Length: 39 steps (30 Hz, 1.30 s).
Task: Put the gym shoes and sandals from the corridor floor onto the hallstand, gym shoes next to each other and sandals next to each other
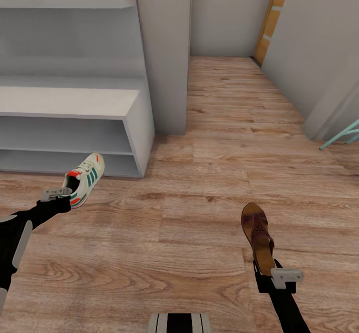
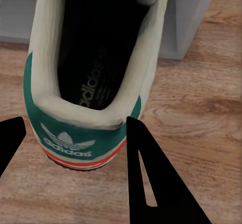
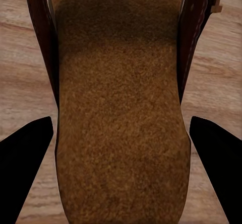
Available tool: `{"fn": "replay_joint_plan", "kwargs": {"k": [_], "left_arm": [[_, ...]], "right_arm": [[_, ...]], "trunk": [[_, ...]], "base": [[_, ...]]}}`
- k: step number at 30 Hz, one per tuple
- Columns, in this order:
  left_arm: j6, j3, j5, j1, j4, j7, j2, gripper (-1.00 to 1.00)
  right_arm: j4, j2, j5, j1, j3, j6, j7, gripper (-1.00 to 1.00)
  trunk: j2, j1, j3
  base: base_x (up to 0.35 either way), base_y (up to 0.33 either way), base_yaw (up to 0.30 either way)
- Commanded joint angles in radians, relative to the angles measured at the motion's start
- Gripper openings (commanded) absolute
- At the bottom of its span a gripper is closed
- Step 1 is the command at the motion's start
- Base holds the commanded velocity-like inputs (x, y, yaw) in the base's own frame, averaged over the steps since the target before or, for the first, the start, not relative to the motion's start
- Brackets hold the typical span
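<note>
One cream gym shoe (image 1: 86,177) with green stripes and an orange-red heel hangs tilted just in front of the pale grey hallstand (image 1: 70,102). My left gripper (image 1: 64,193) is shut on its heel. The left wrist view looks into the shoe's dark lining (image 2: 96,58), and the gripper (image 2: 75,122) has its black fingers (image 2: 146,178) on either side of the heel. A dark brown sandal (image 1: 257,236) is held above the corridor floor (image 1: 164,233) at the right, my right gripper (image 1: 273,273) shut on its heel end. In the right wrist view the sandal's tan insole (image 3: 121,108) lies between that gripper's (image 3: 121,123) fingers (image 3: 25,173).
A grey wall pillar (image 1: 164,49) stands right of the hallstand, with upper shelves (image 1: 65,4) behind it. The corridor runs back to an orange door frame (image 1: 271,19). Teal chair legs (image 1: 344,136) poke in at far right. My base (image 1: 179,323) shows at the bottom.
</note>
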Motion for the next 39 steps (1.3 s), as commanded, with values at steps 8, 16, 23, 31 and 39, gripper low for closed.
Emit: {"fn": "replay_joint_plan", "kwargs": {"k": [8, 16, 23, 31, 39], "left_arm": [[0.007, 0.004, 0.007, -0.001, 0.000, -0.002, 0.000, -1.00], [-0.007, 0.008, 0.009, -0.001, 0.003, -0.001, -0.002, -1.00], [-0.070, 0.035, 0.020, -0.001, 0.014, 0.000, -0.005, -1.00], [-0.101, 0.047, 0.026, -0.002, 0.052, -0.001, -0.005, -1.00], [-0.100, 0.046, 0.027, -0.002, 0.058, -0.004, -0.005, -1.00]], "right_arm": [[-0.001, 0.001, 0.009, 0.000, -0.002, -0.002, 0.000, -1.00], [-0.001, 0.001, 0.009, 0.000, -0.002, -0.002, 0.000, -1.00], [-0.001, 0.001, 0.008, 0.000, -0.001, -0.002, 0.000, -1.00], [0.000, 0.001, 0.008, 0.000, -0.001, -0.002, 0.000, -1.00], [0.001, 0.001, 0.008, 0.000, 0.000, -0.002, 0.000, -1.00]], "trunk": [[0.000, 0.000, -0.001], [0.000, 0.000, -0.001], [0.000, 0.000, -0.001], [0.000, 0.000, -0.001], [0.000, 0.000, -0.001]], "base": [[0.000, 0.000, 0.000], [0.000, 0.000, 0.000], [0.000, 0.000, 0.000], [0.000, 0.000, 0.000], [0.000, 0.000, 0.000]]}}
